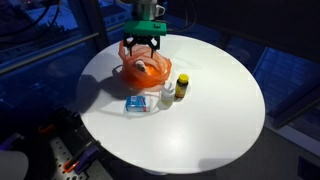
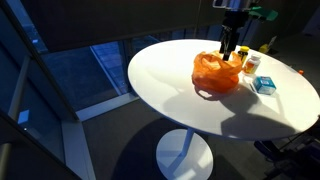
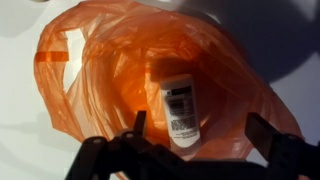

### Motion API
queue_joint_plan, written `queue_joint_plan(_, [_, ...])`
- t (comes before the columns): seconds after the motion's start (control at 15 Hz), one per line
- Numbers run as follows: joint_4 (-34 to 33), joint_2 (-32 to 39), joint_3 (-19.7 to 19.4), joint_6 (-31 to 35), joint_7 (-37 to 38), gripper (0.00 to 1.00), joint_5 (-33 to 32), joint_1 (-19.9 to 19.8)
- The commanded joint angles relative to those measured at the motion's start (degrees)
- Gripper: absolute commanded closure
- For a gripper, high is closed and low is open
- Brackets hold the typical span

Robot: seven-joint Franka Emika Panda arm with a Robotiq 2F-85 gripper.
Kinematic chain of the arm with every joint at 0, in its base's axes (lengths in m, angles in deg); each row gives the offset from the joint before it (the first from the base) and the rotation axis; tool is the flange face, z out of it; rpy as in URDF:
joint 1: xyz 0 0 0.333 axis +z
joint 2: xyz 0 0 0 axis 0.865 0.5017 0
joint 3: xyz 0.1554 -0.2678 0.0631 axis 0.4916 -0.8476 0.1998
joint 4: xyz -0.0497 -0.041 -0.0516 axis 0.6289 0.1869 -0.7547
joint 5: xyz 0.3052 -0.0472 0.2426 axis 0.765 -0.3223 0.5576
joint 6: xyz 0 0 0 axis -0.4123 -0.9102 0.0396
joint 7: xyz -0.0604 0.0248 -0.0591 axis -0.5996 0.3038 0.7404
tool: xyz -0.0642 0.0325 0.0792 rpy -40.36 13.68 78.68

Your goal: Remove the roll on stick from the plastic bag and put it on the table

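From the left in the wrist view, the bag (image 3: pixel 85 75) lies slack, with crumpled film bunched on that side and its mouth open toward me. The stick (image 3: pixel 180 108) lies on its side inside the bag, about in the middle, label up. My gripper (image 3: pixel 200 140) hangs above it, spread wide and holding nothing. One finger is just left of the stick and the other is well off to the right.

I'm off-centre, so if I close from here I expect the near finger to touch first and roll the round stick away. I could also pinch film against it. Then the bag would lift with the stick.

In an exterior view the bag sits toward the far edge of the table (image 1: pixel 230 115). On its near side are the box (image 1: pixel 138 104), a white bottle (image 1: pixel 166 97) and a yellow-capped bottle (image 1: pixel 181 88). A dragged bag could topple them.
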Motion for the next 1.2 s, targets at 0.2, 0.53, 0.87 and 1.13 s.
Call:
queue_joint_plan(0.2, [-0.85, 4.59, 2.21, 6.88, -1.62, 0.0, 0.5, -1.96])
queue_joint_plan(0.53, [-1.16, 7.31, 3.02, 9.77, -1.32, 0.0, -0.52, -2.01])
queue_joint_plan(0.87, [-1.18, 9.05, 3.34, 11.92, -0.73, 0.0, -2.26, -1.45])
queue_joint_plan(1.13, [-0.7, 10.03, 3.46, 13.61, -0.46, 0.0, -4.5, -0.99])
